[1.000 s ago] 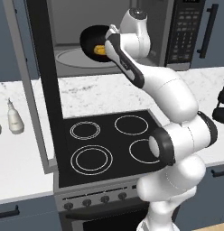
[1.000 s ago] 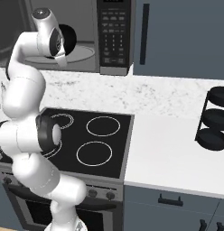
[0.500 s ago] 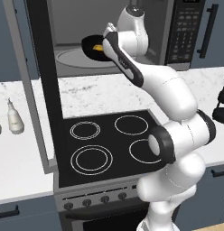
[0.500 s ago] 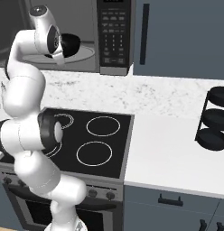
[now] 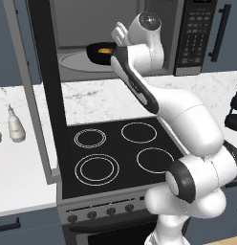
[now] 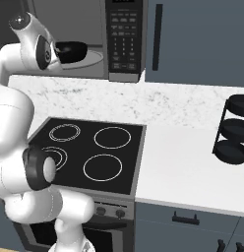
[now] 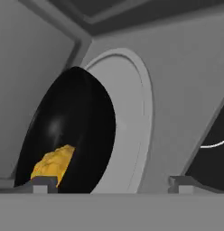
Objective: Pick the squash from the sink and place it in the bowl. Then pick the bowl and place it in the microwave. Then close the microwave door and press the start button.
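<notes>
- Bowl [image 7: 68,135] with squash [image 7: 53,164] sits on the turntable [image 7: 132,117] inside the microwave [image 5: 115,38]; placing step looks done.
- Gripper [image 7: 111,182] fingers apart, holding nothing.
- Next: back out, swing the microwave door [image 5: 41,91] shut from the left.

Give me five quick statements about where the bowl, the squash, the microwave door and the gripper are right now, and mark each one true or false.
1. The bowl sits inside the microwave on the turntable. True.
2. The squash lies in the bowl. True.
3. The microwave door is closed. False: it stands swung open to the left of the stove.
4. The gripper is clamped on the bowl's rim. False: in the hand view its fingertips stand wide apart, open, with nothing between them.
5. The squash is bigger than the bowl. False: it covers just a small part of the bowl's inside.
</notes>
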Robot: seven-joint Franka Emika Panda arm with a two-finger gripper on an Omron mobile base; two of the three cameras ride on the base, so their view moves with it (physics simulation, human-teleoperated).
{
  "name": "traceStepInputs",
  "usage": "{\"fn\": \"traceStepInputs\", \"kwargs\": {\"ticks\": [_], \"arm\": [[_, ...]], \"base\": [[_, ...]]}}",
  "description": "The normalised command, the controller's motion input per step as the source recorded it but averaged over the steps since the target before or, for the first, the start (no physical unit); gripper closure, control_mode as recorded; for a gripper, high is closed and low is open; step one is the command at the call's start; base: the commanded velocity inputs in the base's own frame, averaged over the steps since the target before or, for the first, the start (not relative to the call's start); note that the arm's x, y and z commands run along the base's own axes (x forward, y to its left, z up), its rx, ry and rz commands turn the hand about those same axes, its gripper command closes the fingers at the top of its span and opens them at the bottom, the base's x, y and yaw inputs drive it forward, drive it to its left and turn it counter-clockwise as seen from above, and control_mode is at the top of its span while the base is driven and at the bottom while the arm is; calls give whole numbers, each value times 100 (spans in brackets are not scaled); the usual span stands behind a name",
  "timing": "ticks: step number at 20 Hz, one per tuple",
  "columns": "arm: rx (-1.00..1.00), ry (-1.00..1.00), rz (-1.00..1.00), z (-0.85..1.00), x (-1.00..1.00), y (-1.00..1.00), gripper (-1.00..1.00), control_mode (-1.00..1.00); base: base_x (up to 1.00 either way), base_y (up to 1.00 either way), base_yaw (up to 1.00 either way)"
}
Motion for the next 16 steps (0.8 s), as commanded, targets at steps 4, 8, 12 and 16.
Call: {"fn": "traceStepInputs", "kwargs": {"ticks": [4,8,12,16], "arm": [[-1,-16,0,-25,-100,0,-100,-100],[-12,-2,-4,-64,-100,0,-100,-100],[-32,0,-2,-91,-60,-1,-100,-100],[-42,4,0,-74,-5,0,-100,-100]], "base": [[0,0,0],[0,0,0],[0,0,0],[0,0,0]]}}
